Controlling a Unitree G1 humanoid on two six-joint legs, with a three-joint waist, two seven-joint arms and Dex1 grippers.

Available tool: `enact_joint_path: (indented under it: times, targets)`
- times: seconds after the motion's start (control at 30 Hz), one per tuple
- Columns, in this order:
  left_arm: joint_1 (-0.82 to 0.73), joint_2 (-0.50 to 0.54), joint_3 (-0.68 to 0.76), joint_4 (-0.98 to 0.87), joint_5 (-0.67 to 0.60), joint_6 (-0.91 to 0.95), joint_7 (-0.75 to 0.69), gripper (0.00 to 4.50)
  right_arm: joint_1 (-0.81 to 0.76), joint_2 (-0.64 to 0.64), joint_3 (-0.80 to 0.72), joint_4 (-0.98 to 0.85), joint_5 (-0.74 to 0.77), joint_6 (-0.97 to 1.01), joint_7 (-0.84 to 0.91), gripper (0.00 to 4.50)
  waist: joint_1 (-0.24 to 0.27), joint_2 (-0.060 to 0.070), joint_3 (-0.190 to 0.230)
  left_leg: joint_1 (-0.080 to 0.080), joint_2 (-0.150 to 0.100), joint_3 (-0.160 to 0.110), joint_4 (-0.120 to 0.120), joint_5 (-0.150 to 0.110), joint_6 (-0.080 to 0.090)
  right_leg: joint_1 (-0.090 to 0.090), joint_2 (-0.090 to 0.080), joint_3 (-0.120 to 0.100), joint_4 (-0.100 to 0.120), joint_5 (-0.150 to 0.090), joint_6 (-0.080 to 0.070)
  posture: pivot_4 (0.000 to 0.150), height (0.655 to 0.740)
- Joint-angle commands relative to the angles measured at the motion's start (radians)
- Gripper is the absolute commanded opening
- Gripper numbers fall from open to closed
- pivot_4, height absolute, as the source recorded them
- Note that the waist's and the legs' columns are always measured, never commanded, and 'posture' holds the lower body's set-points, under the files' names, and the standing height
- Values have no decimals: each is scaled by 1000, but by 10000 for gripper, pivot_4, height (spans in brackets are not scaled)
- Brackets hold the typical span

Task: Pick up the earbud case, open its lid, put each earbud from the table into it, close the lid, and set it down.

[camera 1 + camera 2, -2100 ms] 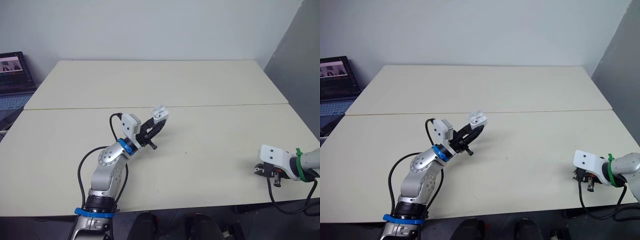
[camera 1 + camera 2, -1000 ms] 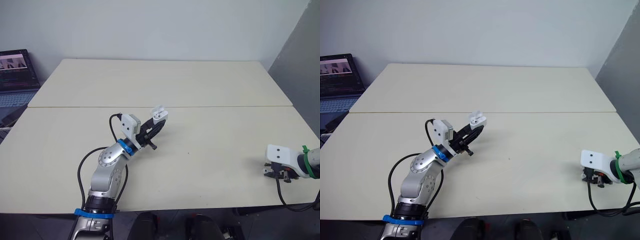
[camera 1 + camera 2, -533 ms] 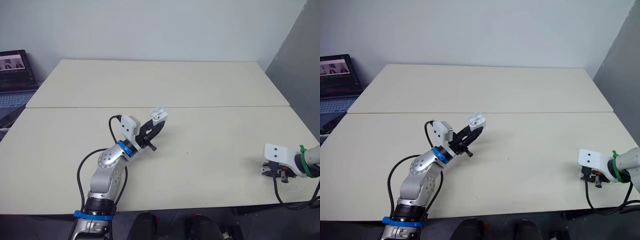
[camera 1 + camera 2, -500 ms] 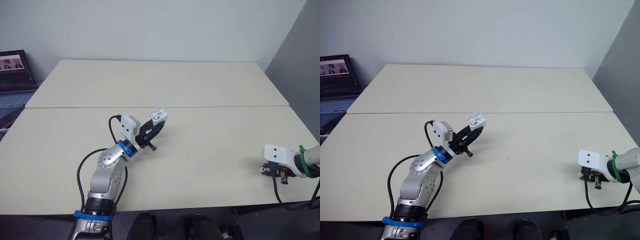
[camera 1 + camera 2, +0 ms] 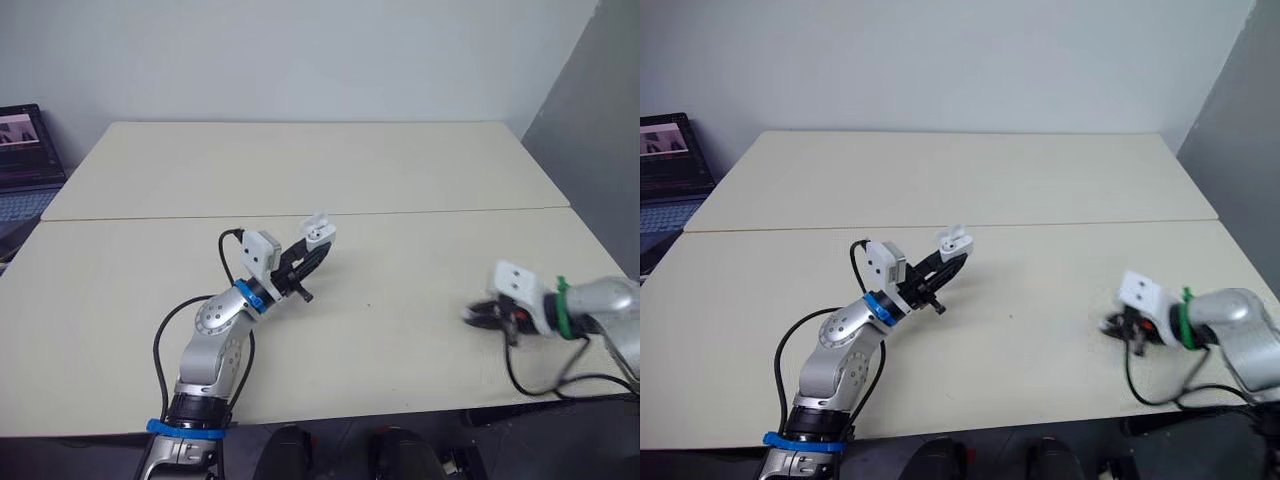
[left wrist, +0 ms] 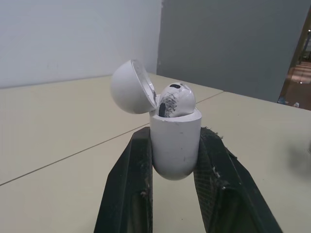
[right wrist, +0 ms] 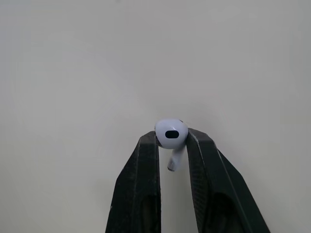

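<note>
Right gripper (image 7: 173,139) pinches 1 earbud (image 7: 171,133), seemingly aloft.

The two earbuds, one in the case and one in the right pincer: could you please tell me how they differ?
The seated earbud sits in the open case, which the left pincer grips; the held earbud is pinched by its head in the right pincer. The seated earbud shows its head alone, its stem sunk in the case; the held earbud's stem is bare. Both are white with dark openings.
</note>
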Motion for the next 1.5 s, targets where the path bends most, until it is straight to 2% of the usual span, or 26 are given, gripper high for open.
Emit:
enact_joint_path:
  times: [0.03, 0.17, 0.23, 0.6, 0.93, 1.5]
  targets:
    - [-31, -4, -2, -6, -21, -14, -20, 7480, -138, 187, -130, -107, 151, 111, -204, 3984, 3, 0, 0, 0, 0, 0, 0, 0, 0, 0, 0, -1, 0, 0, 0, 1500, 7400]
    - [-56, -19, -12, 11, -20, -16, -32, 7480, -242, 412, -151, -164, 189, 93, -413, 3984, 11, 0, 0, -2, -1, 0, 0, 0, 0, 0, 0, -1, 0, 1, -2, 1500, 7400]
    - [-67, -26, -13, 16, -22, -14, -35, 7480, -261, 475, -127, -174, 176, 67, -476, 3984, 13, 0, 0, -3, -2, 0, -1, 0, 0, 0, -1, -1, -1, 2, -3, 1500, 7400]
    - [-108, -59, -35, 10, -18, -10, -39, 7480, -188, 664, 57, -98, 81, -109, -627, 3984, 7, 0, 0, -4, -1, 0, -1, 0, 0, -2, 2, -1, 1, 1, -2, 1500, 7400]
    - [-108, -60, -33, -8, -26, -3, -31, 7480, -129, 746, -6, -108, 224, -24, -692, 3984, 5, 1, 0, -4, -1, 0, 0, 0, 0, -2, 3, 0, 1, 2, -3, 1500, 7400]
    - [-104, -53, -35, -23, -38, -1, -31, 7480, -98, 652, 50, -78, 177, -72, -678, 3984, 4, 1, 0, -4, -1, 0, -1, 0, 0, -2, 3, 0, 0, 0, -1, 1500, 7400]
